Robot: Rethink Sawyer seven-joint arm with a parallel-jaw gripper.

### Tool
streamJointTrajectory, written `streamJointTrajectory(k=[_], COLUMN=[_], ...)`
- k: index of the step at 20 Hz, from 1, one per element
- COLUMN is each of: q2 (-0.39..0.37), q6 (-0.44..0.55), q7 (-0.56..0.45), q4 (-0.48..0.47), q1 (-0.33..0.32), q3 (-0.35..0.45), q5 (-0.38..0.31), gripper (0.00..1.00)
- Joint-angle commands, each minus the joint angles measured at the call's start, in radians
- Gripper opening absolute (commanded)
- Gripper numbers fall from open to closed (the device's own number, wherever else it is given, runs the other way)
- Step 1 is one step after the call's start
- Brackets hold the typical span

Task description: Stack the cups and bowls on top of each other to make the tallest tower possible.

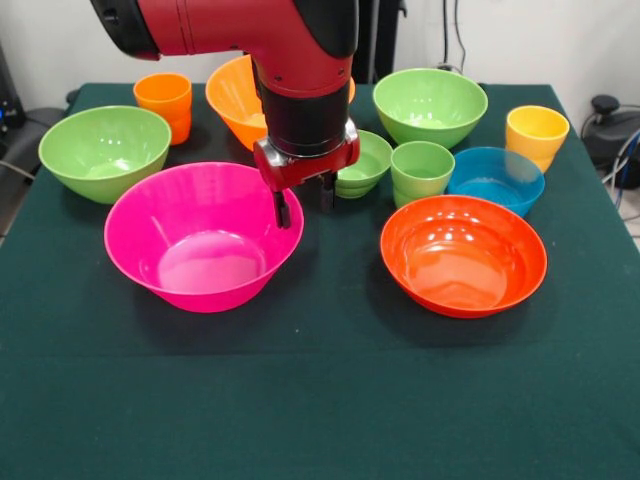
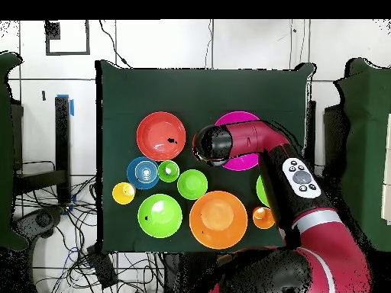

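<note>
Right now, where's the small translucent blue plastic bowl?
In the front view the translucent blue bowl sits right of centre, between the green cup and yellow cup, just behind the red-orange bowl.

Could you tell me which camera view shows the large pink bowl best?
The front view: the pink bowl shows almost whole, its inside visible, with the gripper at its right rim. In the overhead view the arm covers most of the bowl, leaving only parts of its rim.
</note>
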Motion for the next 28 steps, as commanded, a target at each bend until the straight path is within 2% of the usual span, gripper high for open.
streamJointTrajectory(k=[1,25,26,28], q2=[0.047,0.061,0.059,0.06], q6=[-0.015,-0.01,-0.01,-0.006], q7=[-0.107,-0.146,-0.146,-0.148], q4=[-0.039,-0.061,-0.058,-0.055], q1=[0.034,0.025,0.025,0.022], q3=[-0.008,0.013,0.015,0.017], q5=[-0.089,-0.085,-0.084,-0.078], gripper=[1.0,1.0,0.0,0.0])
